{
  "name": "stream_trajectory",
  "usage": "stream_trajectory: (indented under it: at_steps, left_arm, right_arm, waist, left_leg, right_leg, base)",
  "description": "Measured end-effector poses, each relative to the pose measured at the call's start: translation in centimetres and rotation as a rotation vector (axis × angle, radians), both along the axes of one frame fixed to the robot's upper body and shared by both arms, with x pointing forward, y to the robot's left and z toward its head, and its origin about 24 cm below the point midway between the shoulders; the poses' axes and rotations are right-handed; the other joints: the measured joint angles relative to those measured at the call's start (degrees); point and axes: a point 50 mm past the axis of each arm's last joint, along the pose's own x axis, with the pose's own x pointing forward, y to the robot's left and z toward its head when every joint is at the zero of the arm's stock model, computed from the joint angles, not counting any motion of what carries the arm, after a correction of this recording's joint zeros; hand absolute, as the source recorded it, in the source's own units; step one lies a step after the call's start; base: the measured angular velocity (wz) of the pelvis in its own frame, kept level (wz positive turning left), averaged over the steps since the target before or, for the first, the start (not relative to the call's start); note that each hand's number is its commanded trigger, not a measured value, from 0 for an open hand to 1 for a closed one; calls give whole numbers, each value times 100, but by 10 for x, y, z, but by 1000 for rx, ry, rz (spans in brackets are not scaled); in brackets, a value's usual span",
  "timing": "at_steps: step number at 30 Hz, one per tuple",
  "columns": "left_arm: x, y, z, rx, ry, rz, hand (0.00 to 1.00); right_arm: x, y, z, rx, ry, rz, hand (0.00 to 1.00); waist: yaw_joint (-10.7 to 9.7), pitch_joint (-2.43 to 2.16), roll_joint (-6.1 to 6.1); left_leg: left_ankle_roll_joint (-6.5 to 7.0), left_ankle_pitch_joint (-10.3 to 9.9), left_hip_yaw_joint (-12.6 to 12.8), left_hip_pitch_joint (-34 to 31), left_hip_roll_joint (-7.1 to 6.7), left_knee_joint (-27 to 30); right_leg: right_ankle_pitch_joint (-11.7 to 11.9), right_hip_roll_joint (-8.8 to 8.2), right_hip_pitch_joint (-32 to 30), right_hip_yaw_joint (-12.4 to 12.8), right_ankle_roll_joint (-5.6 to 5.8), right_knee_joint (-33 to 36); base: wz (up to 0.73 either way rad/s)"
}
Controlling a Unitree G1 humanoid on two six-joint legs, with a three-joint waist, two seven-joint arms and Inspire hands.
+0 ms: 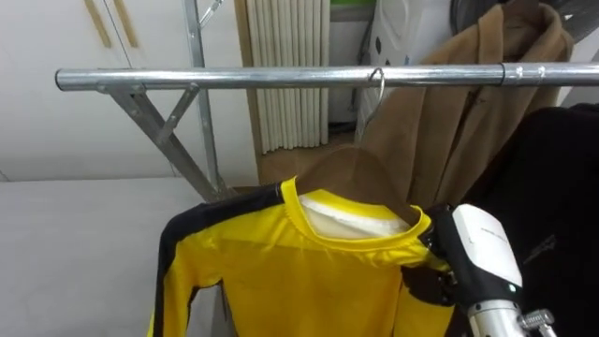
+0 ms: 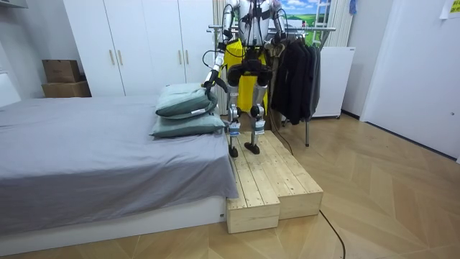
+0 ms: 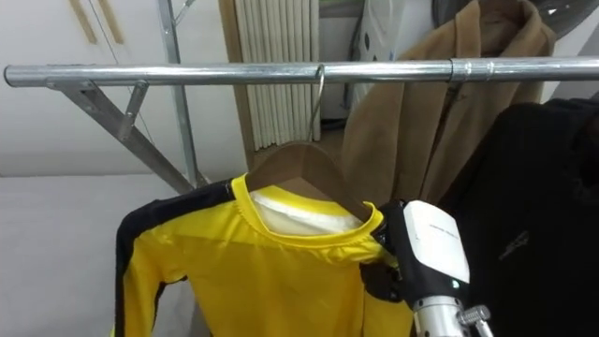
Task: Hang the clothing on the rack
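**A:** Cloth question. Starting at the far left, the left hand (image 2: 208, 83) hangs low at the robot's side in the room view and is too small to read. Up and to the left of the right hand (image 1: 477, 248), the yellow shirt (image 1: 299, 271) drapes on a wooden hanger (image 1: 351, 173). The hanger's hook (image 1: 376, 77) sits in front of the steel rail (image 1: 281, 78). How will it handle?

**B:** Light and soft, I'd judge, and probably a bit slick (it looks like jersey knit). A sideways tug could slide it off the hanger's sloped arms. The hanger is the stiff part, so take hold there. Use the shoulder end nearest the hand or the neck under the hook, not loose fabric.

**A:** And the right hand itself?

**B:** Its white back faces the camera, right against the shirt's shoulder. It is clamped on the shirt's shoulder, near the collar.

**A:** What's to the hand's right?

**B:** A brown coat (image 1: 468, 103) hangs above and behind it, and a black garment (image 1: 562, 187) is just beside it. That side is crowded, so the free space lies on the hand's left.
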Motion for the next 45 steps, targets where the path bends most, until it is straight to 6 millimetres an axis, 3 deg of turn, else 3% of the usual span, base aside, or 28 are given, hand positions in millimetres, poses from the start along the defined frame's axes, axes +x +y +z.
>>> stream_trajectory:
  at_steps: [3,9,14,23,40,45]
  left_arm:
    - [0,0,0,2,2,-1,0]
    - [1,2,1,24,4,-15,0]
    - [1,2,1,28,5,-18,0]
    - [-3,3,2,54,20,-28,0]
    - [-6,3,3,62,24,-31,0]
    - [-6,3,3,63,24,-32,0]
  right_arm:
    - [1,-1,6,-6,-24,4,100]
    - [11,1,17,14,-78,-4,100]
    - [16,2,24,-21,-103,-14,100]
    - [20,5,58,-53,-254,12,100]
    - [20,5,58,-17,-244,13,100]
    - [22,2,48,-5,-189,8,100]
  waist:
    - [-1,-5,-24]
    - [-29,0,-58]
    - [-28,-4,-156]
    - [13,-17,-212]
    - [12,-19,-206]
    - [4,-5,-180]
  left_leg:
    - [-18,-14,4,18,-5,2]
    - [-74,30,-189,3,13,34]
    - [-81,35,-186,-28,16,26]
    - [-80,34,-217,119,13,-2]
    - [-81,34,-241,182,15,5]
    - [-81,34,-238,186,18,7]
  right_leg:
    - [-2,-11,-11,-118,-36,29]
    - [-7,54,133,-28,-101,-56]
    - [-4,54,105,-30,-137,-98]
    - [27,18,290,-87,-208,-279]
    - [30,19,360,-112,-253,-270]
    - [26,20,355,-130,-246,-265]
  base:
    - [-4]
    - [7]
    - [0]
    - [4]
    - [0]
    - [0]
